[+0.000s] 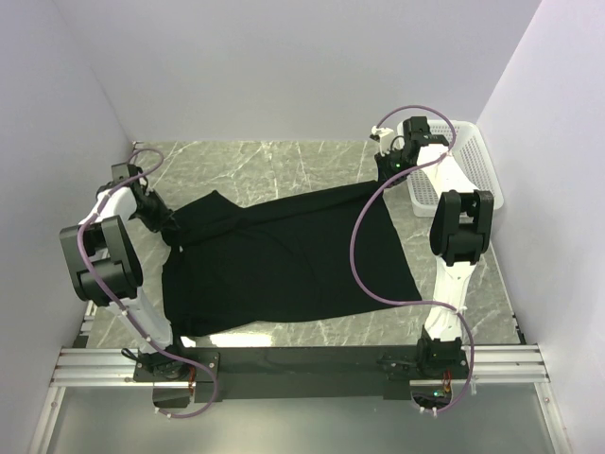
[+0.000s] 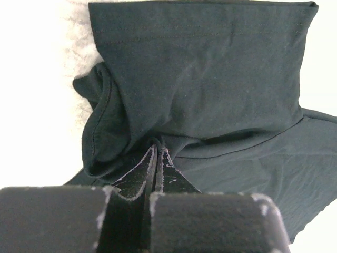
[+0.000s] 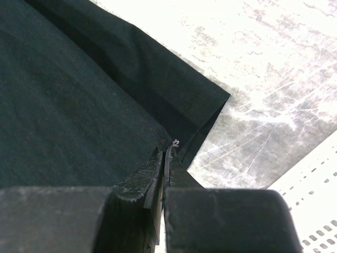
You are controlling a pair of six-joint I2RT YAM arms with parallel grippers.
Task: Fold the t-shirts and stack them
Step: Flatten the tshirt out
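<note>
Your cell: marbled tabletop, plain walls.
You see a grey, white-veined tabletop [image 1: 274, 165] under bright even light, pale lilac walls [image 1: 284, 66] on three sides, a white perforated basket [image 1: 482, 165] at its far right corner, and metal rails [image 1: 95, 364] along the near edge.

Grey marbled table [image 1: 284, 161], white perforated basket [image 1: 480, 161] at far right, aluminium rail [image 1: 95, 366] at near edge
</note>
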